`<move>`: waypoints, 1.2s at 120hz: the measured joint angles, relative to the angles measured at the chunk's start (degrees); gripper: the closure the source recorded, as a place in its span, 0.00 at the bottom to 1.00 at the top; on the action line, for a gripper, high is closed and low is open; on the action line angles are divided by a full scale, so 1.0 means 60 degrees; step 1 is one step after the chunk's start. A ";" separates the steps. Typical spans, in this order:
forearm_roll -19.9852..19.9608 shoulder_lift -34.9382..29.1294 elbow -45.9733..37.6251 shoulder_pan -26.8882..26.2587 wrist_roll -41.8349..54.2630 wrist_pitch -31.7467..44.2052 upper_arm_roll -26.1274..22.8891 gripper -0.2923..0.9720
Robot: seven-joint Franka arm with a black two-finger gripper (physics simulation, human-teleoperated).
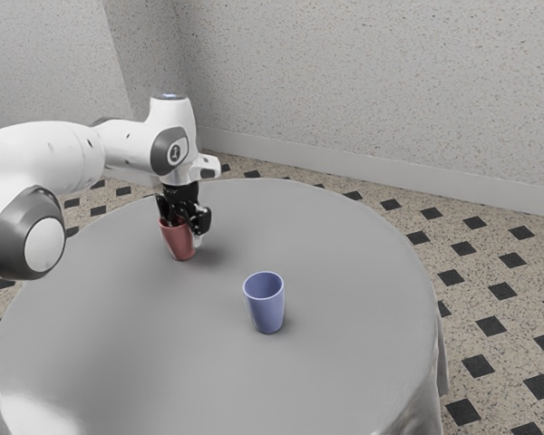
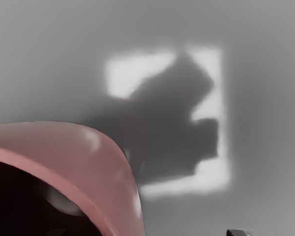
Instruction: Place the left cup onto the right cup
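Note:
A red cup (image 1: pixel 179 241) stands on the round grey table (image 1: pixel 344 263) toward the exterior view's left, leaning slightly. My gripper (image 1: pixel 181 221) comes down on its rim, open on either side of the cup's wall. In the wrist view the red cup (image 2: pixel 73 157) looms large and blurred just under the hand, its dark inside showing. The blue cup (image 1: pixel 264 302) stands upright and open-mouthed near the table's middle, to the right of and nearer than the red cup, well apart from it.
The hand's shadow (image 2: pixel 172 132) falls on the grey tabletop (image 2: pixel 39 59) beside the red cup. A checkered floor (image 1: pixel 499 272) and a speckled wall (image 1: pixel 390 82) surround the table. My arm (image 1: pixel 63 163) reaches in from the exterior view's left.

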 joint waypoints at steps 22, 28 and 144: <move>0.0028 -0.0035 0.0001 0.0014 0.0027 -0.0008 0.0052 0.75; 0.0043 -0.0045 0.0005 0.0015 0.0035 -0.0028 0.0066 0.78; 0.0354 -0.1736 0.0323 -0.0999 0.0000 -0.1119 0.0054 0.85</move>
